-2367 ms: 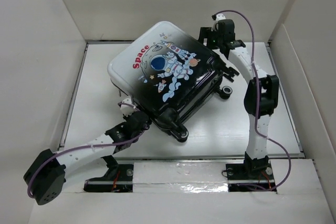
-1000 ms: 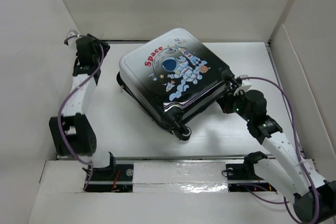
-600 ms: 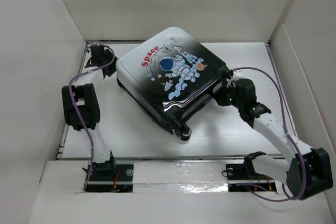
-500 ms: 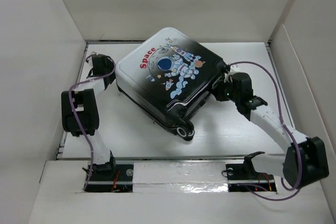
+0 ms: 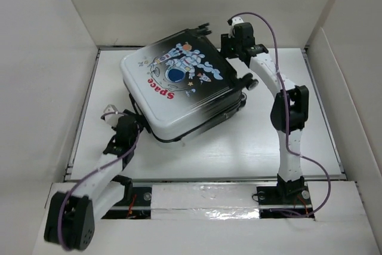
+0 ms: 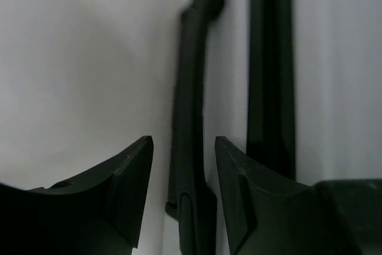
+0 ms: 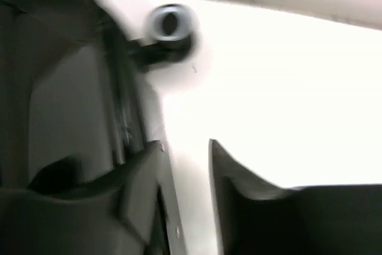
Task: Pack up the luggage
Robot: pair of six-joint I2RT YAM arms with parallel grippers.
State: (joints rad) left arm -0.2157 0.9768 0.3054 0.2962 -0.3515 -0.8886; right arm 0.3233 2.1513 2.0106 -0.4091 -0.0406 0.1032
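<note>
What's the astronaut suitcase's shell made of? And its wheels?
Shell of the small black-to-white astronaut-print suitcase: looks like rigid moulded plastic, glossy finish; soft highlights run along its rounded edges. Its small black-and-white wheel: likely hard plastic, possibly with a rubbery tread; too small and blurred to say.
</note>
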